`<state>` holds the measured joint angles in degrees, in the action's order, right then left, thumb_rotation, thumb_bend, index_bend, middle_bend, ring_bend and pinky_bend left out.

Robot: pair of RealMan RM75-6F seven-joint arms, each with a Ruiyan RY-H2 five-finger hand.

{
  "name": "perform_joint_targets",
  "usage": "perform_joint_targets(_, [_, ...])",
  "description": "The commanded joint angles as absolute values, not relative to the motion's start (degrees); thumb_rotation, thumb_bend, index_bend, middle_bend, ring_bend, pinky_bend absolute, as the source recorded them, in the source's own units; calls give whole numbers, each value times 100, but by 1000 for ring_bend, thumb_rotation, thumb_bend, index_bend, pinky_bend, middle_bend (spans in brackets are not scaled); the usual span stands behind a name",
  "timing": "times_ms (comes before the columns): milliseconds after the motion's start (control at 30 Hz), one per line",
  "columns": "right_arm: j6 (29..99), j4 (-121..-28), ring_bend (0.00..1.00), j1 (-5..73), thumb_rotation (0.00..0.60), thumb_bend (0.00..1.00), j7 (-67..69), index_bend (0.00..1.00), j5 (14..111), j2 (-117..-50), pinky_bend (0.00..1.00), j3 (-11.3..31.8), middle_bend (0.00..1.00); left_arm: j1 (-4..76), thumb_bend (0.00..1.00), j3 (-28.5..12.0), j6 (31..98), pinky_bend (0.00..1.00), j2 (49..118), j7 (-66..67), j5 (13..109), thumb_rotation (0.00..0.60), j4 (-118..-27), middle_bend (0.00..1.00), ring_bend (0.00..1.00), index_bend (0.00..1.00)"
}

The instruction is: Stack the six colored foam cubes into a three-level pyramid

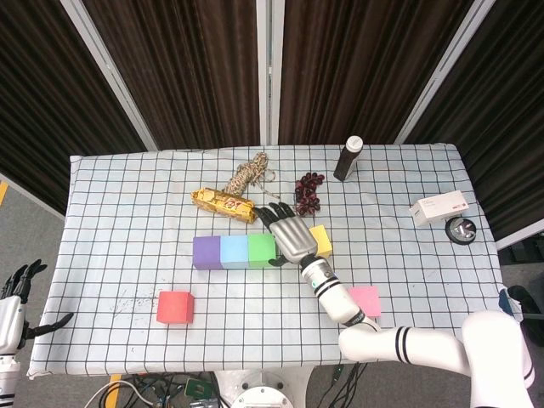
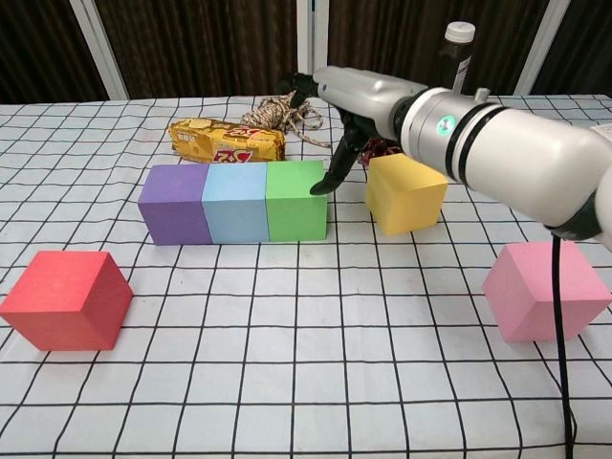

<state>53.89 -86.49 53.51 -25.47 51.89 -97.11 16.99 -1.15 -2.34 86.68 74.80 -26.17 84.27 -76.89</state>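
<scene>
So far only the base row — purple cube (image 2: 173, 203), blue cube (image 2: 234, 202), green cube (image 2: 295, 199) — is set; right hand (image 1: 289, 235), fingers spread and empty, hovers beside the yellow cube (image 2: 406, 192); red cube (image 2: 65, 298) and pink cube (image 2: 545, 289) wait on the desk (image 2: 306, 382).

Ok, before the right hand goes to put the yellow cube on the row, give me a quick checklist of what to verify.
1. Base row complete: purple cube, blue cube and green cube sit side by side, touching. Ok.
2. Top of the row free: nothing lies on it, but a fingertip of the right hand hangs at the green cube's right edge. Ok.
3. Yellow cube secured: the hand is beside it, but does not hold it. Not yet.
4. Yellow cube off the table: it still rests on the cloth in the chest view. Not yet.
5. Remaining cubes reachable: red cube and pink cube stand apart on the cloth. Ok.
</scene>
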Motion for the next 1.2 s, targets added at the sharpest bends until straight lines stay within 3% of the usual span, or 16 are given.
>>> perform_joint_targets(33, [5582, -9523, 0, 5165, 600, 0, -2538, 0, 5338, -8953, 0, 1831, 116, -117, 0, -234, 8760, 2, 7391, -2545, 8506, 600, -7792, 145, 12, 36])
perform_joint_targets(267, [6274, -10887, 0, 4380, 600, 0, -2541, 0, 5962, -7707, 0, 1331, 129, -66, 0, -124, 8965, 4, 7005, -2337, 8935, 600, -8208, 147, 12, 37])
perform_joint_targets(567, [6808, -11554, 0, 3335, 600, 0, -2306, 0, 6877, -6513, 0, 316, 134, 32, 0, 129, 8949, 24, 6636, -2084, 9401, 600, -8672, 155, 12, 36])
perform_joint_targets(967, [7499, -10901, 0, 2099, 600, 0, -1161, 0, 8515, -6081, 0, -816, 125, 181, 0, 212, 8637, 21, 6651, -1654, 9349, 600, -8984, 161, 12, 36])
perform_joint_targets(1200, [7304, -10395, 0, 1932, 600, 0, -1106, 0, 8714, -6376, 0, -902, 109, 256, 0, 254, 8480, 20, 6801, -1553, 9318, 600, -8985, 161, 12, 36])
